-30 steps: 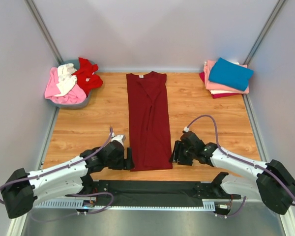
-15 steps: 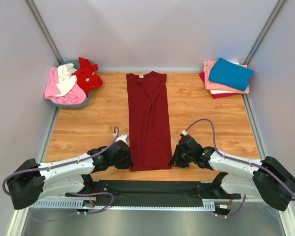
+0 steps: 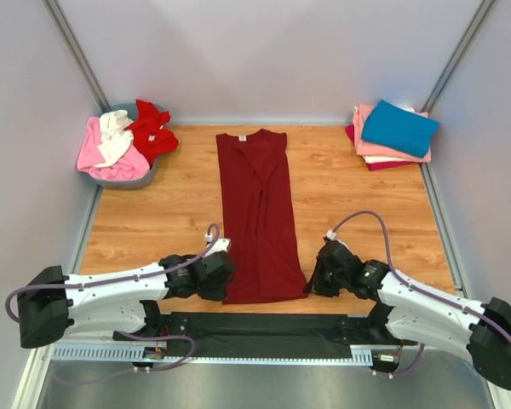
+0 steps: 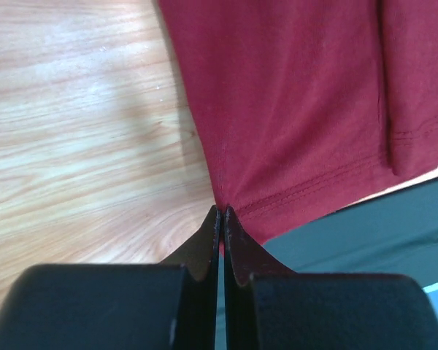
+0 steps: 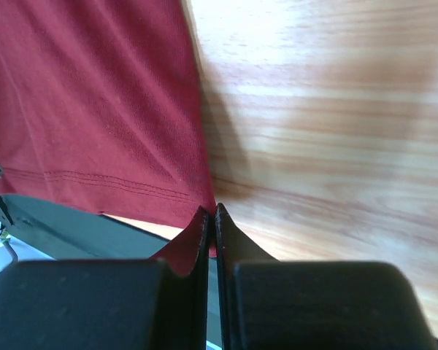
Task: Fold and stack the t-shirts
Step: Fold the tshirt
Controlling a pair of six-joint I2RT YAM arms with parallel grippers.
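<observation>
Maroon t-shirt [image 3: 257,217] lies mid-table [image 3: 153,213] as a narrow strip, long axis 12 to 6 o'clock, collar at 12, with the left gripper [image 3: 223,279] and right gripper [image 3: 312,279] each clamped on a 6 o'clock hem corner.

No writing, brand, number or sign can be read in any of the three views. The only candidate is a small pale neck tag [image 3: 243,136] at the collar of the long dark maroon cloth t-shirt [image 3: 257,213] on the wooden counter [image 3: 153,221], and it is too small to read.
</observation>
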